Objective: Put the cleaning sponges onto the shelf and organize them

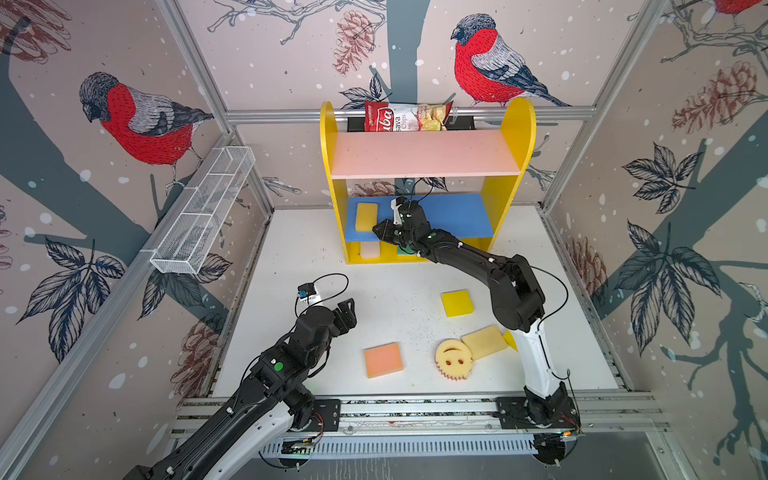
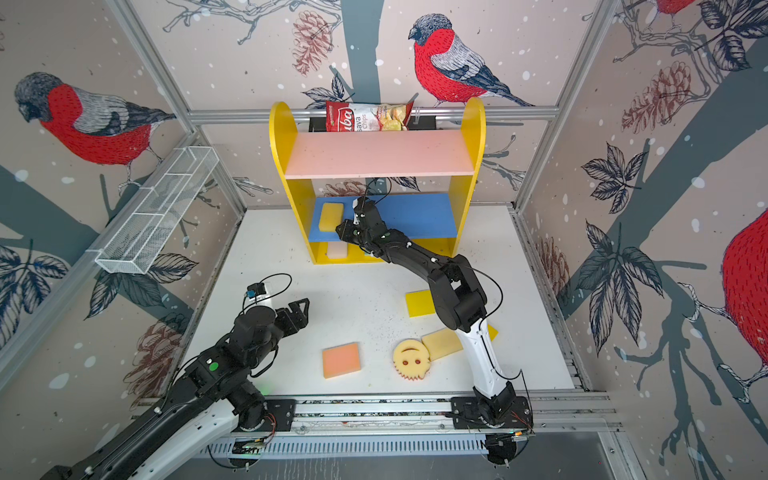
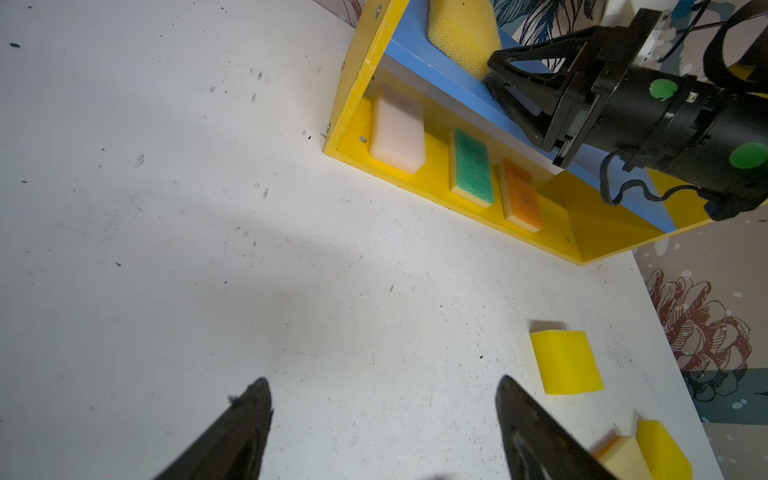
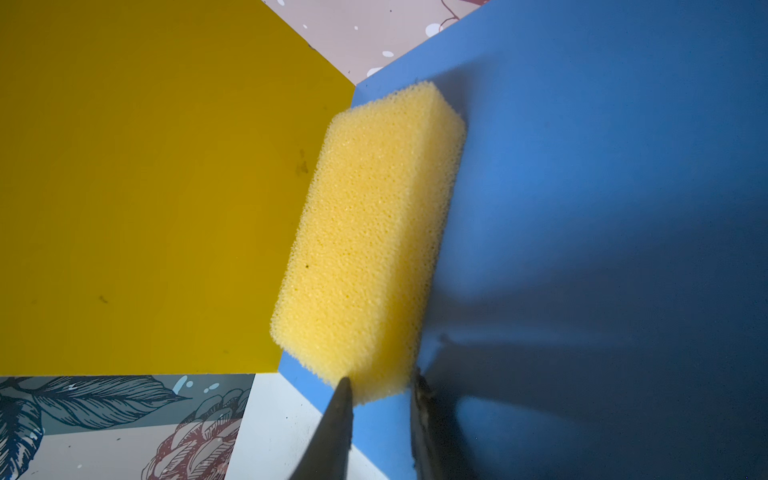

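The coarse yellow sponge [image 4: 370, 232] is a rectangular block of open-pored foam, pale yellow all over, with rounded corners. It lies flat on the blue middle board [image 1: 457, 216] of the shelf [image 1: 517, 124], at the left end of the board. It is just beside the yellow side panel, with a thin strip of blue between them. Its long axis runs from the front of the shelf toward the back, a little slanted, and one short end points to the front edge. At this front end is the right gripper [image 4: 380, 380]. Its jaws stand narrow, with both fingertips at the end of the foam, so it is not grasping the sponge. Below, on the yellow base, the left wrist view shows three more sponges in a row, apart from each other: a pale pinkish sponge [image 3: 397, 133], a green-topped sponge [image 3: 471, 166] and an orange-topped sponge [image 3: 521, 195]. All three also lie lengthwise from front to back. On the white table [image 1: 332, 257] before the shelf lie a bright yellow block [image 1: 457, 303], a peach block [image 1: 383, 359], a round smiley sponge [image 1: 453, 358] and, close against it, a cream block [image 1: 484, 341]. The left gripper [image 1: 348, 311] hangs over the left part of the table, well apart from the shelf, with its jaws spread wide and nothing between them. A chips bag [image 1: 407, 116] is behind the top of the shelf, and a white wire rack [image 1: 203, 212] is on the left wall.
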{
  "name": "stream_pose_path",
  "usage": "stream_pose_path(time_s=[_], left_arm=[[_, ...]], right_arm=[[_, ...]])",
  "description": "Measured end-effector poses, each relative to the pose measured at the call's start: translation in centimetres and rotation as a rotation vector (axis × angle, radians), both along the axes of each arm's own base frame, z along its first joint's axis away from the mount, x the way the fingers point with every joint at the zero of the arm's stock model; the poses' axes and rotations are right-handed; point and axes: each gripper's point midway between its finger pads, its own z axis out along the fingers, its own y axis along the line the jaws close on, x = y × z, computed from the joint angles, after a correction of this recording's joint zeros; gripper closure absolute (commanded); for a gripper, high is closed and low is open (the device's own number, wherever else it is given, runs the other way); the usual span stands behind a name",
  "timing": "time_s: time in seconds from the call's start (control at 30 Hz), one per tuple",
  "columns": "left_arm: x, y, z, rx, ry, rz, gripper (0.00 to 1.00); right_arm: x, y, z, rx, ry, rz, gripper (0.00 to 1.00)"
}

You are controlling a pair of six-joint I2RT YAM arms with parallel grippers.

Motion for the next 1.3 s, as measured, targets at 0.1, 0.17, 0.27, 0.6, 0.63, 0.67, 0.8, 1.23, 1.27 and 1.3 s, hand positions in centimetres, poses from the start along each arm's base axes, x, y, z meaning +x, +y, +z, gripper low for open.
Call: stream_pose_path(time_s=[0.1,0.17,0.27,0.6,0.63,0.67,0.8,1.23,1.27,1.3], left_arm=[[0.0,0.0,-0.1,0.002,0.003,0.0,0.16],[0.0,0.0,-0.1,0.003,0.003,0.0,0.16],[0.0,0.0,-0.1,0.003,0.003,0.0,0.16],[0.0,0.0,-0.2,0.006,0.005,0.0,0.16],[0.0,0.0,-0.2,0.007,0.006,0.0,0.16],[0.0,0.0,-0.2,0.007,0.007,0.0,0.16],[0.1,-0.1,-0.2,0.007,0.007,0.0,0.16],[0.2,-0.1,-0.3,0.009,0.008,-0.001,0.16],[0.2,-0.1,-0.3,0.009,0.008,-0.001,0.16],[0.2,-0.1,-0.3,0.009,0.008,-0.001,0.16]], right_arm=[[-0.4,-0.5,0.1,-0.006,0.003,-0.006,0.74],[-0.4,-1.0,0.3,-0.009,-0.001,-0.019,0.74],[-0.1,-1.6,0.5,-0.01,-0.008,-0.037,0.74],[0.1,-1.5,0.7,0.002,-0.003,-0.051,0.74],[0.0,-1.3,0.7,0.003,-0.005,-0.047,0.74],[-0.1,-1.1,0.8,0.005,-0.006,-0.045,0.74],[-0.4,-0.5,0.8,0.008,-0.009,-0.033,0.74],[-1.2,0.5,0.2,0.002,0.001,-0.011,0.74],[-1.2,0.5,0.2,0.003,-0.001,-0.01,0.74],[-1.2,0.6,0.3,0.005,-0.003,-0.009,0.74]])
